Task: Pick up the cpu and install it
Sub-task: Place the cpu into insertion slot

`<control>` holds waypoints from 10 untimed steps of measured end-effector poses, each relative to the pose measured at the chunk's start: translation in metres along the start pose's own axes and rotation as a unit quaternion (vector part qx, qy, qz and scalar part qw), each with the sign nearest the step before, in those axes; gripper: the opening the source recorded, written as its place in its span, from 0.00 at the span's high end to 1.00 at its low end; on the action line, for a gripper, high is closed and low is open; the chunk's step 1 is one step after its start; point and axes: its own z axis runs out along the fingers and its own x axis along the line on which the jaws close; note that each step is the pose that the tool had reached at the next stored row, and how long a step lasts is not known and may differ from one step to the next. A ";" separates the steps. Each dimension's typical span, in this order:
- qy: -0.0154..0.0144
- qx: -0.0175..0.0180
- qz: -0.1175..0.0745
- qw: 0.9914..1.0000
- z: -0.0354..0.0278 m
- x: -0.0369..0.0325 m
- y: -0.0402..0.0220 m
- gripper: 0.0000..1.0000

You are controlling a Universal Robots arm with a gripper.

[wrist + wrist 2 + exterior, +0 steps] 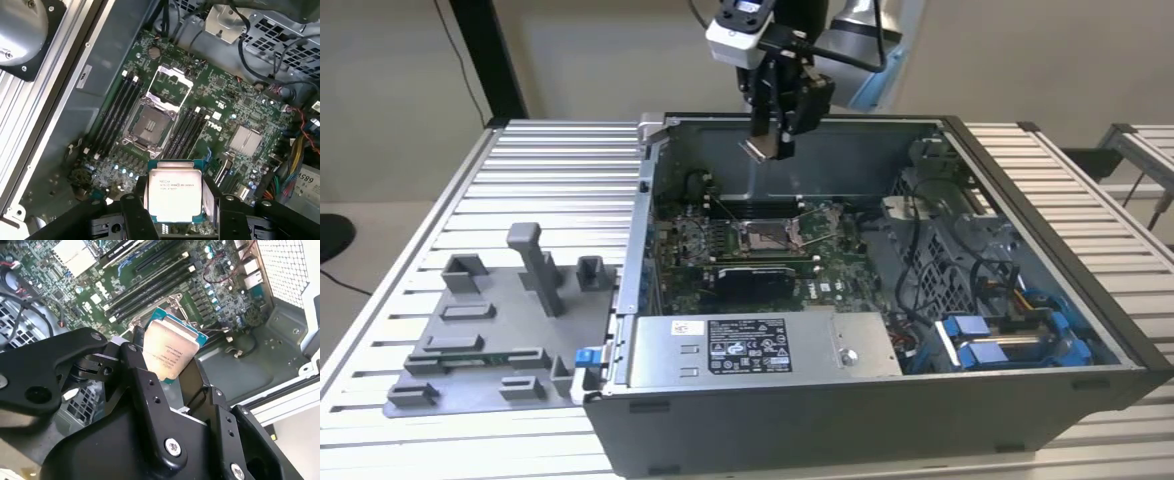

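Note:
My gripper hangs above the back wall of the open computer case, shut on the cpu. In both wrist views the cpu shows as a pale silver square with a blue-green edge, clamped between the black fingers. Below it lies the green motherboard. Its dark socket stands bare with its metal frame flipped up. In the exterior view the socket sits in front of and well below the gripper.
A silver power supply box fills the case's front. Cables and blue connectors crowd the exterior view's right side. A grey fixture tray with upright posts rests on the slatted table at the exterior view's left.

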 end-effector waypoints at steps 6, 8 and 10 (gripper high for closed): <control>-0.001 0.000 0.045 0.999 0.0004 0.0000 0.0000 1.00; -0.001 0.000 0.060 0.998 0.0006 0.0000 0.0000 1.00; -0.001 0.000 0.075 0.997 0.0007 0.0000 0.0000 1.00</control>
